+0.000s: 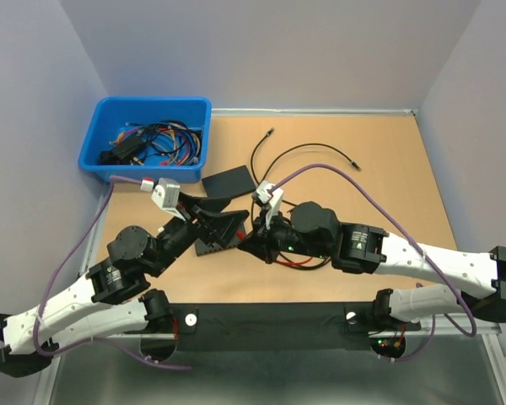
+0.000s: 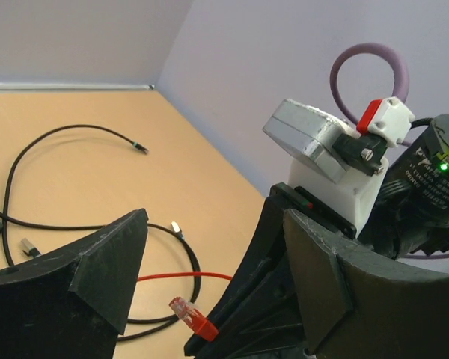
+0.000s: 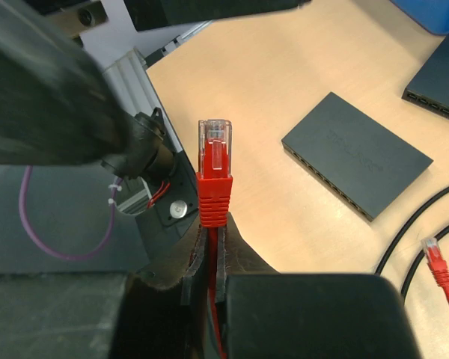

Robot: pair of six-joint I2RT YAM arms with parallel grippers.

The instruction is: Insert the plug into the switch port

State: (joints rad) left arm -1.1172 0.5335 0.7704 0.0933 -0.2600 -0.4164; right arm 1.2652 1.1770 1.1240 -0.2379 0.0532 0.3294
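Observation:
The plug (image 3: 215, 161) is red with a clear tip and stands out past my right gripper (image 3: 213, 224), which is shut on the red cable just behind it. In the left wrist view the same plug (image 2: 191, 316) points left, low between the wide-apart fingers (image 2: 97, 269) of my left gripper (image 2: 217, 277), which is open and holds nothing. A flat black switch (image 3: 355, 153) lies on the table below and to the left of the plug, with its row of ports on the near long side. From above, both grippers (image 1: 219, 221) (image 1: 255, 238) meet near the table's middle, above the switch (image 1: 229, 180).
A second black switch (image 3: 440, 75) lies farther back. A blue bin (image 1: 101, 126) of cables stands at the back left. Loose black cables (image 1: 308, 152) curl over the table's middle, and another red plug (image 3: 436, 262) lies to the right.

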